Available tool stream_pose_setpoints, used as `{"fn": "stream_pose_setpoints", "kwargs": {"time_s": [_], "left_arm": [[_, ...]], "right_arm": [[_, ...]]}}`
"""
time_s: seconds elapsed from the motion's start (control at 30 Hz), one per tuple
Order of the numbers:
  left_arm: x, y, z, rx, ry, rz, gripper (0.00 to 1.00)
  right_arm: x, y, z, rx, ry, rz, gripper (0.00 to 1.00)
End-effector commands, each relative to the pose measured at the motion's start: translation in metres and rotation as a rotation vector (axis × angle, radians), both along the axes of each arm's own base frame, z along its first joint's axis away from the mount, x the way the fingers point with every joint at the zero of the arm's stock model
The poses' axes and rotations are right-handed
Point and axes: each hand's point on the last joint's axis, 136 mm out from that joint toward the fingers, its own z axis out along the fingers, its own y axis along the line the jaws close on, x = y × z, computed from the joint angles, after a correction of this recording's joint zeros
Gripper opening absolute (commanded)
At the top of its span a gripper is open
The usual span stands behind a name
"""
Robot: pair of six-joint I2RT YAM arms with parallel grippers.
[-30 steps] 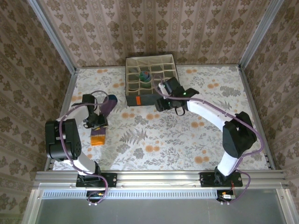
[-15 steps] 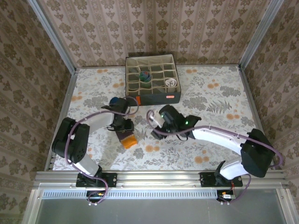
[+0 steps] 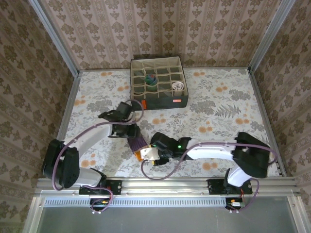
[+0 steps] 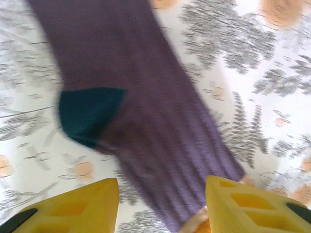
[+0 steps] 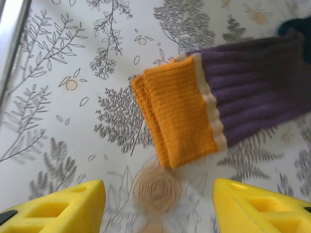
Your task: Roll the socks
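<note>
Purple sock [image 3: 137, 144] flat on tbl [image 3: 218, 97]

Arms were two: left arm [image 3: 90, 141] and right arm [image 3: 214, 149]. Grippers were two: left gripper [image 4: 161, 194] and right gripper [image 5: 158, 194]. Each had two yellow fingers [image 4: 73, 208] [image 5: 257, 204], so four in all.

One purple sock [image 3: 136, 143] was loose on the table [image 3: 233, 97]. It had one teal heel patch [image 4: 90, 114] and one orange cuff [image 5: 180, 114]. The cuff edge looked doubled, so I couldn't tell if a second sock lay under it.

There was one grey box [image 3: 160, 102], its compartments too small to count. It held two rolled bundles: one multicoloured bundle [image 3: 151, 78] and one white bundle [image 3: 178, 88].

There was one table.
</note>
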Motion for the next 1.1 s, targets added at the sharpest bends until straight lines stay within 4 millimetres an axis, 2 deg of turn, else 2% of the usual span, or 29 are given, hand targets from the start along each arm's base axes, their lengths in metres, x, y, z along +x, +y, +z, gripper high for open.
{"fn": "stream_pose_setpoints", "kwargs": {"time_s": [0.0,0.17,0.37,0.43,0.53,0.57,0.63,0.77,0.9,1.07], "left_arm": [[-0.016,0.016,-0.007,-0.011,0.064,-0.006,0.49],[-0.018,0.030,-0.011,-0.017,0.085,0.012,0.49],[-0.019,0.039,-0.013,-0.016,0.094,0.011,0.49],[-0.018,0.040,-0.011,-0.019,0.081,-0.003,0.49],[-0.013,0.038,-0.007,-0.031,0.024,-0.040,0.49],[-0.011,0.035,-0.004,-0.043,-0.006,-0.054,0.49],[-0.005,0.030,0.003,-0.074,-0.072,-0.080,0.48],[0.004,0.015,0.017,-0.116,-0.214,-0.160,0.47],[0.011,-0.003,0.023,-0.099,-0.263,-0.244,0.48],[0.002,-0.049,0.030,-0.116,-0.293,-0.470,0.50]], "right_arm": [[0.005,0.013,-0.008,-0.061,-0.068,0.111,0.60],[0.013,0.022,-0.027,-0.121,-0.036,0.118,0.60],[0.010,0.013,-0.048,-0.204,0.029,0.127,0.57],[0.008,0.007,-0.053,-0.232,0.058,0.117,0.49],[0.009,0.000,-0.052,-0.230,0.109,0.067,0.15],[0.009,-0.003,-0.051,-0.221,0.131,0.041,0.08],[0.011,-0.010,-0.046,-0.199,0.179,-0.015,0.00],[0.021,-0.035,-0.033,-0.152,0.298,-0.208,0.00],[0.028,-0.068,-0.022,-0.090,0.420,-0.405,0.00],[0.012,-0.077,0.001,0.026,0.558,-0.491,0.00]]}}
